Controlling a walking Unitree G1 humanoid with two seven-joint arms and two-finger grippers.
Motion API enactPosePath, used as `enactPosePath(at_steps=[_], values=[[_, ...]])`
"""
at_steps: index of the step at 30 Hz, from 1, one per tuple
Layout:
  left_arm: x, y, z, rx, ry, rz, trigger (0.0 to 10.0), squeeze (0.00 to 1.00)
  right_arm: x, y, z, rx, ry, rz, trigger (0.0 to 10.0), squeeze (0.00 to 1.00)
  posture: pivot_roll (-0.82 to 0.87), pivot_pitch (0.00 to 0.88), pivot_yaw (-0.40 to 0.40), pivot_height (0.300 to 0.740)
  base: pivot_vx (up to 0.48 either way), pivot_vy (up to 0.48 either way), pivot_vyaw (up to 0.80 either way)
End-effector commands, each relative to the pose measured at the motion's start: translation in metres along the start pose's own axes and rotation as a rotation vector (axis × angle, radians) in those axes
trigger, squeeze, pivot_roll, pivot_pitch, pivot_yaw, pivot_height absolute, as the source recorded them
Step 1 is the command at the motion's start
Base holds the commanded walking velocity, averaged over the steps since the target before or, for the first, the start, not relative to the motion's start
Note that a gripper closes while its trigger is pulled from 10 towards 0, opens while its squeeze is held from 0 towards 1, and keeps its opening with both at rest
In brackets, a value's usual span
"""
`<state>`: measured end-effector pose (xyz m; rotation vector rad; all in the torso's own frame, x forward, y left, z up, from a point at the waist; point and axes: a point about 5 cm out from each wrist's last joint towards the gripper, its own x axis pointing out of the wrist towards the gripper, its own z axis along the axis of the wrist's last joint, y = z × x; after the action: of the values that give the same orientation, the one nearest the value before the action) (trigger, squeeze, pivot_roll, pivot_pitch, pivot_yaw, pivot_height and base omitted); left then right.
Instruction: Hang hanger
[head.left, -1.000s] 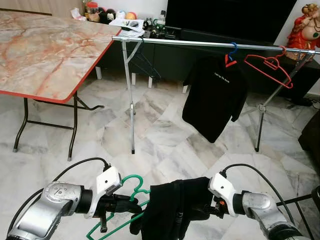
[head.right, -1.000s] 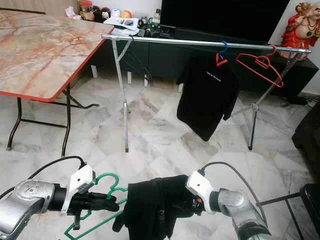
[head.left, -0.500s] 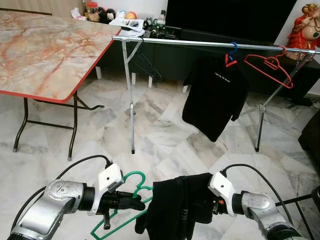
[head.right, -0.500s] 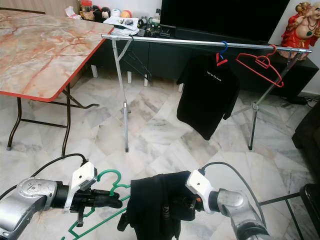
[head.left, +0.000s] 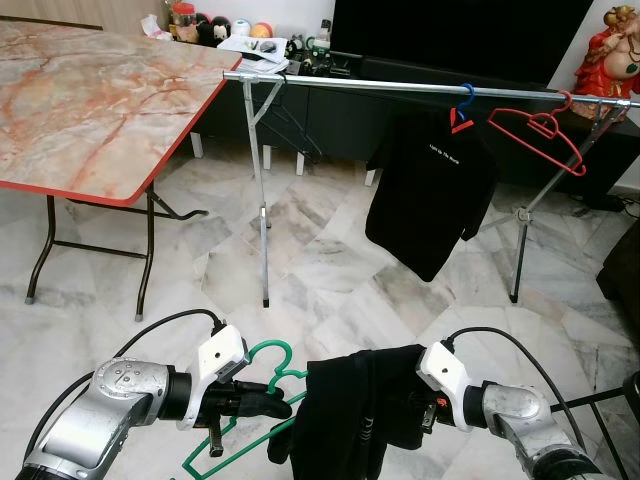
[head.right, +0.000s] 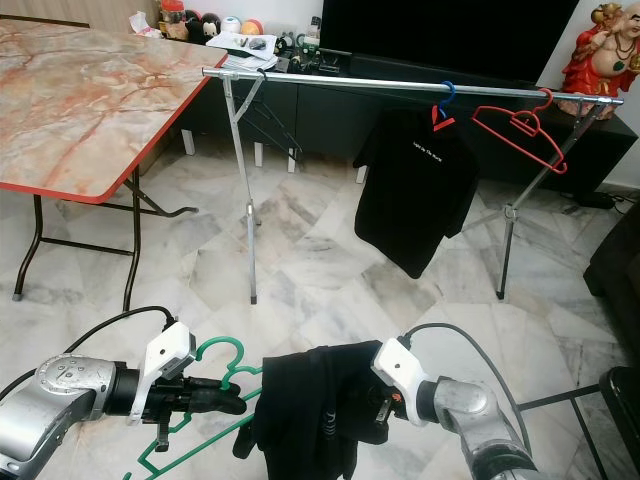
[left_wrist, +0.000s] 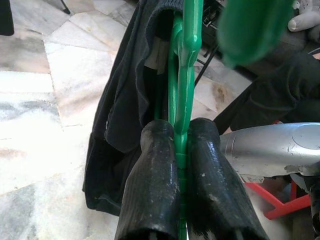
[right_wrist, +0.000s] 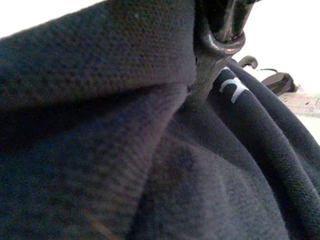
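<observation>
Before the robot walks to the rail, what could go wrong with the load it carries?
The black garment is bunched loosely on the green hanger, so it may slide off while walking. The left end effector pinches just the thin hanger bar, which could twist. On the rail, the hung shirt and red hanger crowd the right end.

The green plastic hanger (head.left: 262, 390) is sitting low in the head view, at about 7 o'clock, its hook rising toward 12 o'clock and its frame slanting down toward 7 o'clock, with the left gripper's two black fingers (left_wrist: 155, 190) pinching its neck. A black garment (head.left: 355, 420) is draping in folds over the hanger's arm at about 6 o'clock, bunching just beside the hook and hanging down past the bar
</observation>
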<state>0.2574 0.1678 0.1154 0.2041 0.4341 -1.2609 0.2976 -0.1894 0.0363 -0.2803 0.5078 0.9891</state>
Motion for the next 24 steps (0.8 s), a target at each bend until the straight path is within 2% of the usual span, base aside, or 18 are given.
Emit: enactPosePath(at_steps=[1,12,13,16,21,24], values=[[-0.001,0.001,0.013,0.034,-0.049,-0.009,0.0,0.00,-0.001,0.000,-0.002,0.011,-0.002,-0.004,0.0,0.00,0.09,0.136,-0.136,0.740,0.000,0.000,0.00],[-0.005,0.003,0.010,0.028,-0.028,0.005,0.0,0.00,-0.002,-0.002,0.000,-0.009,0.006,-0.014,0.0,0.00,0.09,0.139,-0.133,0.740,0.000,0.000,0.00],[-0.007,0.003,-0.001,0.025,0.031,0.014,0.0,0.00,-0.005,-0.006,0.000,-0.024,0.032,-0.045,0.0,0.00,0.09,0.139,-0.132,0.740,0.000,0.000,0.00],[-0.012,0.002,-0.013,0.005,0.070,0.017,0.0,0.00,-0.008,-0.009,0.000,-0.046,0.051,-0.054,0.0,0.00,0.09,0.139,-0.131,0.740,0.000,0.000,0.00],[-0.019,0.001,-0.022,-0.028,0.089,0.042,0.0,0.00,-0.014,-0.013,-0.001,-0.055,0.062,-0.065,0.0,0.00,0.09,0.141,-0.132,0.740,0.000,0.000,0.00],[-0.025,-0.001,-0.034,-0.046,0.149,0.048,0.0,0.00,-0.020,-0.017,-0.001,-0.065,0.070,-0.084,0.0,0.00,0.09,0.143,-0.131,0.740,0.000,0.000,0.00]])
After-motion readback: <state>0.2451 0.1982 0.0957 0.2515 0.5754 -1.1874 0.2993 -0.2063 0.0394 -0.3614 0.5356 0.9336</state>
